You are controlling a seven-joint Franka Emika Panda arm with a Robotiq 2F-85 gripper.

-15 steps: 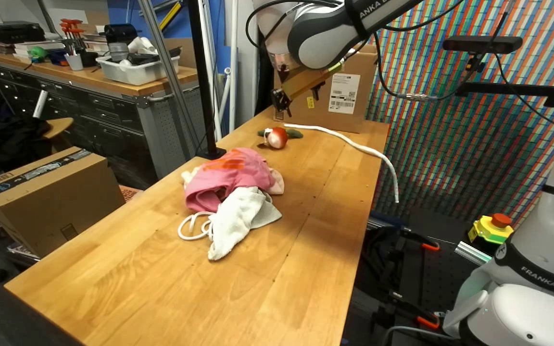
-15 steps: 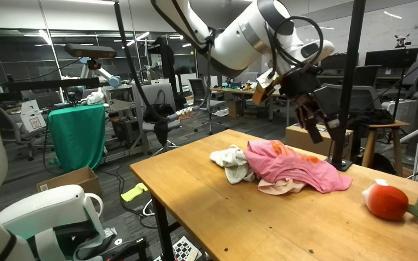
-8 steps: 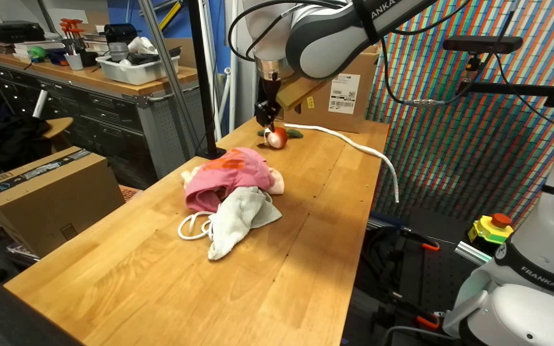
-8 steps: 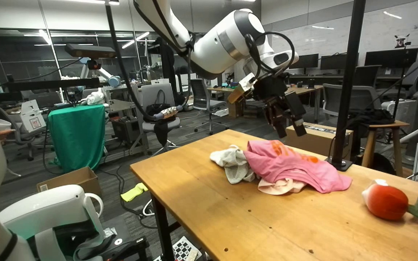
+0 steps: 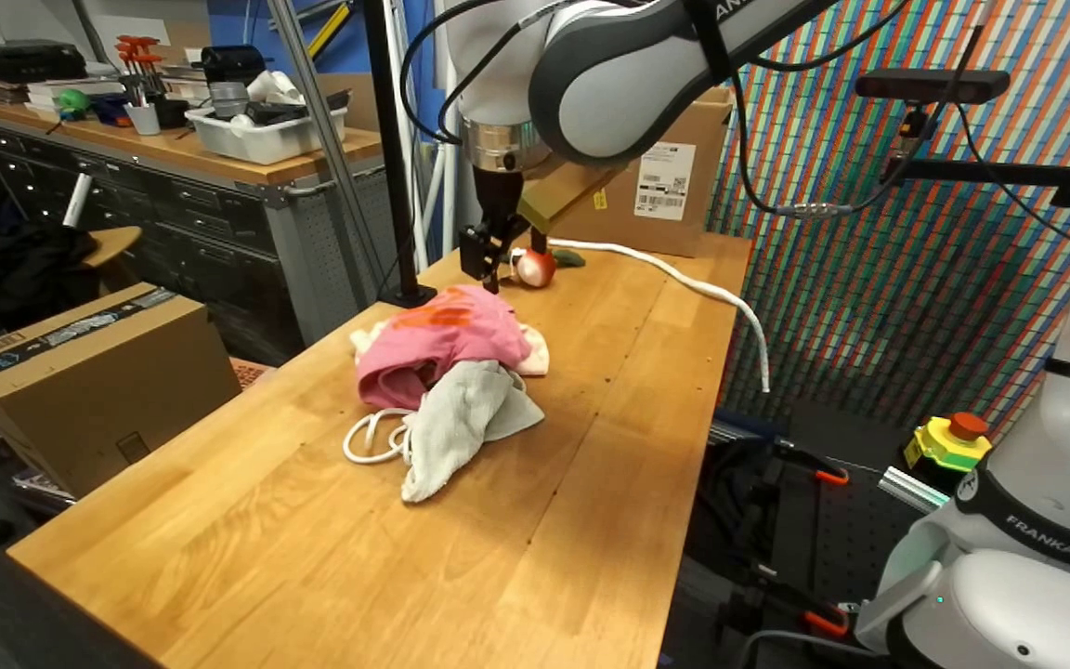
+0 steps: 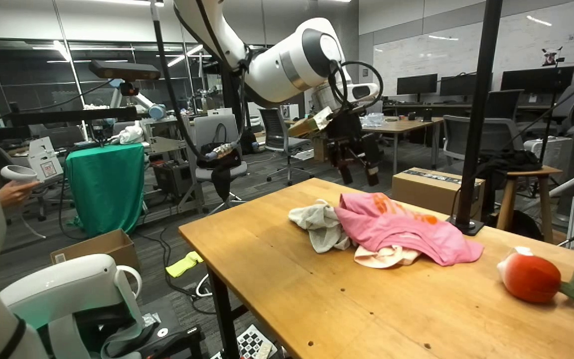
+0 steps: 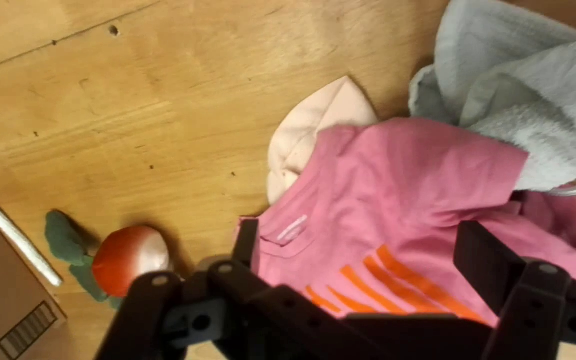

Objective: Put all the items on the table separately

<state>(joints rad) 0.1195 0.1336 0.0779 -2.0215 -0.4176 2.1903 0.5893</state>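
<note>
A pink cloth (image 5: 489, 339) with orange stripes lies heaped on the wooden table (image 5: 312, 557); it also shows in the wrist view (image 7: 393, 170). A pale peach cloth (image 7: 313, 122) sticks out from under it. The white rumpled cloth (image 5: 456, 437) touches its near side, with the coiled white cord (image 5: 368, 460) beside it. The red-orange object (image 6: 531, 276) with green leaves lies apart from the heap. My gripper (image 7: 363, 245) is open and empty above the pink cloth; it also shows in an exterior view (image 6: 359, 177). The orange-white patterned pouch is not visible.
A long white rope (image 5: 684, 276) lies at the table's back and hangs over its edge. A large cardboard box (image 5: 623, 204) stands at the back end. A black post (image 6: 476, 124) is fixed at the table edge near the pink cloth.
My open gripper has moved from the back of the table, near the red-orange object and the post, down and across to above the pink cloth. The items have not moved.
</note>
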